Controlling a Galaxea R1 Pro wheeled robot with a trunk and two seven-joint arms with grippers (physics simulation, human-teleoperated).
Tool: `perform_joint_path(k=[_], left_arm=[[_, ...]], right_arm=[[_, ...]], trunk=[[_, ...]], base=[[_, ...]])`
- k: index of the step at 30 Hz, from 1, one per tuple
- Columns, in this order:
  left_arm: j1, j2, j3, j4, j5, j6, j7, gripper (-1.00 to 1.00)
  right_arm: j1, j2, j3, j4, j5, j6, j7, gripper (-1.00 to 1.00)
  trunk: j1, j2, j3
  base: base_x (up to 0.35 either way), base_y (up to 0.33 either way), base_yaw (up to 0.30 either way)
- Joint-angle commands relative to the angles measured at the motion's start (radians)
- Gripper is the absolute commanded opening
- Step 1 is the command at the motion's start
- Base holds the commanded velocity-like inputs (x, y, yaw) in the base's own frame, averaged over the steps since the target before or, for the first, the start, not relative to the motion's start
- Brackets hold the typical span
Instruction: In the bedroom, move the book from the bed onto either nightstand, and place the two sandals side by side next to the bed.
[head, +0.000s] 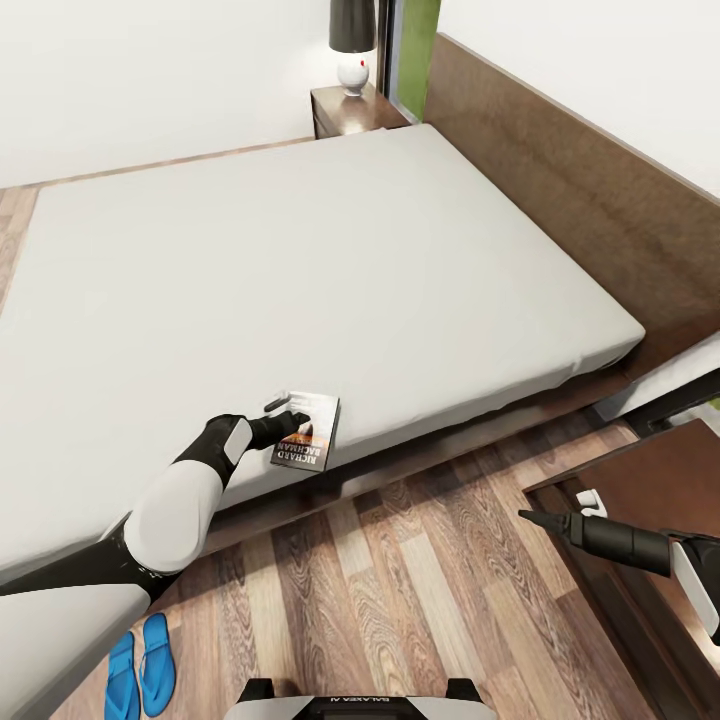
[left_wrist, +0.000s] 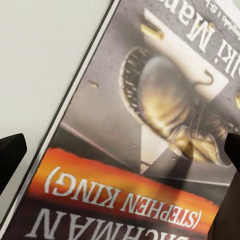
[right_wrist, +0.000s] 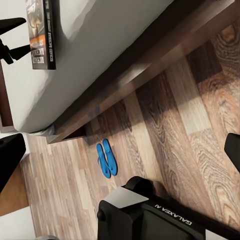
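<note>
The book (head: 309, 434) lies flat on the bed's grey mattress (head: 300, 260), close to its near edge. My left gripper (head: 289, 414) is right over the book's cover and stands open. In the left wrist view the cover (left_wrist: 135, 125) is very close, with a dark fingertip (left_wrist: 10, 155) at each side. The right wrist view catches the book (right_wrist: 42, 35) on the mattress and the two blue sandals (right_wrist: 106, 159) side by side on the floor. The sandals (head: 140, 668) lie by the bed's near side. My right gripper (head: 558, 507) hangs open and holds nothing over the near nightstand (head: 650, 480).
A second nightstand (head: 345, 110) with a white-based lamp (head: 352, 45) stands at the bed's far corner. The brown headboard (head: 580, 190) runs along the right. Wood-plank floor (head: 400, 590) lies between bed and near nightstand. My base (right_wrist: 150, 215) is beside the sandals.
</note>
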Motion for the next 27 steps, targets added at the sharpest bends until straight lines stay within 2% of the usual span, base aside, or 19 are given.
perform_joint_path(k=[1, 17, 20, 22, 24, 25, 26, 27], left_arm=[[-0.001, -0.001, 0.008, -0.003, -0.012, 0.005, -0.007, 1.0], [0.001, 0.001, 0.008, -0.004, -0.012, 0.007, -0.008, 1.0], [0.001, 0.008, 0.008, -0.005, -0.012, 0.008, -0.031, 1.0], [0.001, 0.027, 0.008, -0.007, -0.012, 0.009, -0.072, 1.0], [0.001, 0.076, 0.007, -0.011, -0.012, 0.013, -0.181, 1.0], [0.001, 0.116, 0.006, -0.015, -0.013, 0.015, -0.252, 1.0], [0.001, 0.144, 0.006, -0.017, -0.013, 0.017, -0.283, 1.0], [0.001, 0.159, 0.006, -0.018, -0.013, 0.02, -0.295, 1.0]], right_arm=[[0.0, -0.001, 0.0, 0.0, -0.004, 0.007, 0.001, 1.0], [0.0, -0.002, 0.0, 0.002, -0.004, 0.007, 0.001, 1.0], [0.0, -0.002, 0.0, 0.002, -0.004, 0.007, 0.001, 1.0], [0.0, -0.002, 0.0, 0.002, -0.004, 0.007, 0.001, 1.0], [0.0, -0.002, 0.0, 0.002, -0.004, 0.007, 0.001, 1.0], [0.0, -0.002, 0.0, 0.002, -0.004, 0.007, 0.001, 1.0], [-0.001, -0.002, 0.0, 0.002, -0.004, 0.007, 0.001, 1.0], [0.0, -0.002, 0.0, 0.002, -0.004, 0.007, 0.001, 1.0]], trunk=[[0.0, 0.0, -0.001], [0.0, 0.0, -0.001], [0.0, 0.0, -0.001], [0.0, 0.0, -0.001], [0.0, 0.0, -0.001], [0.0, 0.0, -0.001], [0.0, 0.0, -0.001], [0.0, 0.0, -0.001]], base=[[0.0, 0.0, 0.0], [0.0, 0.0, 0.0], [0.0, 0.0, 0.0], [0.0, 0.0, 0.0], [0.0, 0.0, 0.0], [0.0, 0.0, 0.0], [0.0, 0.0, 0.0], [0.0, 0.0, 0.0]])
